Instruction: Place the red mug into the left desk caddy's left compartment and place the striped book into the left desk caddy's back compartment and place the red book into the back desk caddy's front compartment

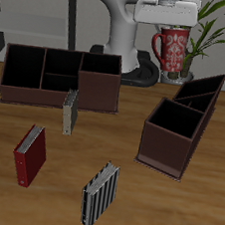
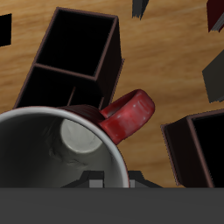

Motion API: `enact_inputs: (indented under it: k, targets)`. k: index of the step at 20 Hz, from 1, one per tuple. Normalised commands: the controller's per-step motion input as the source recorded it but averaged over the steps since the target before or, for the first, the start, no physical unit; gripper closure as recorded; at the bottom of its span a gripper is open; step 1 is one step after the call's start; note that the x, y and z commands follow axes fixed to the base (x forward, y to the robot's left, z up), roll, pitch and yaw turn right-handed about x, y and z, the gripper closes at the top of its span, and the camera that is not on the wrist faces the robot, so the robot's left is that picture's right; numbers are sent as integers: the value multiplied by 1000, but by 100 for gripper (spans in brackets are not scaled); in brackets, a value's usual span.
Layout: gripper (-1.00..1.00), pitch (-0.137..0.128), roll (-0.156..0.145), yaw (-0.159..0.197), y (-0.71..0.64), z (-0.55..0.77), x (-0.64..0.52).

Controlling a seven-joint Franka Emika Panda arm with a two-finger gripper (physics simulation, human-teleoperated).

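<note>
The gripper [image 1: 173, 30] holds the red mug [image 1: 174, 47] well above the table, its fingers shut on the rim, so the first step, carrying the mug, looks under way. The left desk caddy [image 1: 179, 123] sits below and nearer the table's front edge; next, I'd guess, comes lowering the mug into its left compartment.

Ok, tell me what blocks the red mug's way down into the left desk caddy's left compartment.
Nothing visible does. The red mug hangs in the gripper high above the table, behind the left desk caddy. The caddy's compartments show dark and open, with nothing seen in them, and all three books lie nearer the table's front edge, clear of that path.
</note>
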Motion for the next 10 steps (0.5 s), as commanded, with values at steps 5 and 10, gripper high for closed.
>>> enact_inputs:
  k: [5, 10]
  targets:
    - [100, 49, 22, -3, 333, -166, -79]
    - [100, 48, 80, 15, 464, -155, -192]
